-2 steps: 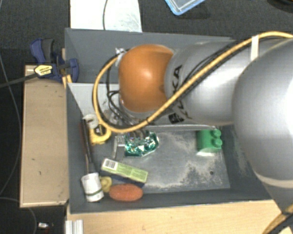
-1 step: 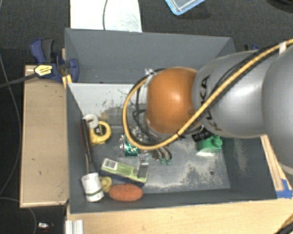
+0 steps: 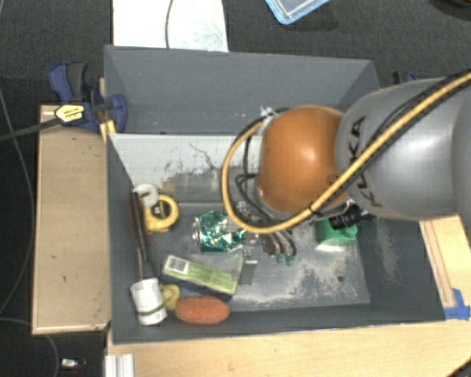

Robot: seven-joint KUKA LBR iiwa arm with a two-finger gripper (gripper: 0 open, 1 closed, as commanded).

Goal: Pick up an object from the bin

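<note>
My gripper (image 3: 264,251) hangs low over the middle of the bin floor, mostly hidden under the arm's orange dome. Just to its left, close against it, lies a crumpled green and silver foil wrapper (image 3: 214,232). A flat green-labelled packet (image 3: 200,275) lies on the floor in front of the wrapper, its right end near the gripper's lower tip. To the right of the gripper a green and white thing (image 3: 334,232) lies partly covered by the arm. I see nothing held in the gripper.
At the left wall lie a yellow ring-shaped thing with a white cap (image 3: 158,210) and a thin dark rod (image 3: 139,238). In the front left corner are a white cylinder (image 3: 149,300) and an orange-brown oval (image 3: 202,310). The arm covers the bin's back right part.
</note>
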